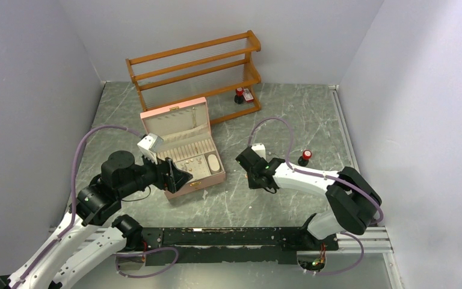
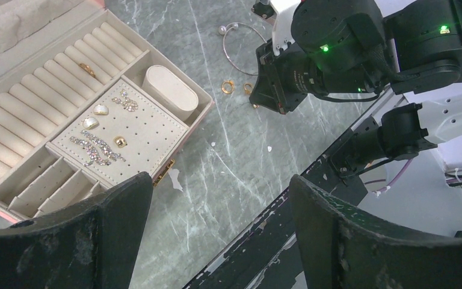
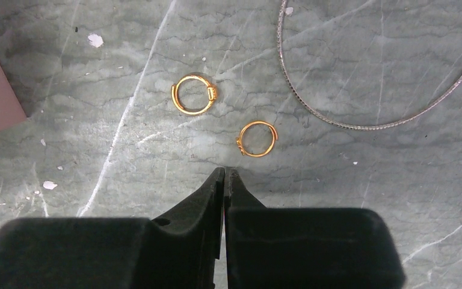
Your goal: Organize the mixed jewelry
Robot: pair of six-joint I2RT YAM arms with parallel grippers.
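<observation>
The mixed jewelry lies partly on the table and partly in the open pink box (image 1: 200, 183). Two gold rings (image 3: 194, 94) (image 3: 257, 138) rest on the marble just ahead of my right gripper (image 3: 225, 170), which is shut with nothing in it. A thin silver hoop (image 3: 367, 127) lies beyond them. In the box, sparkly earrings (image 2: 99, 149) sit on the perforated pad and a gold ring (image 2: 87, 69) sits in the ring rolls. My left gripper (image 2: 219, 241) hangs open and empty by the box's front corner. From above, the right gripper (image 1: 248, 164) is right of the box.
A wooden rack (image 1: 195, 66) stands at the back. One red-capped bottle (image 1: 239, 95) stands by the rack and another (image 1: 305, 156) behind the right arm. A black rail (image 1: 234, 238) runs along the near edge. Grey walls close in both sides.
</observation>
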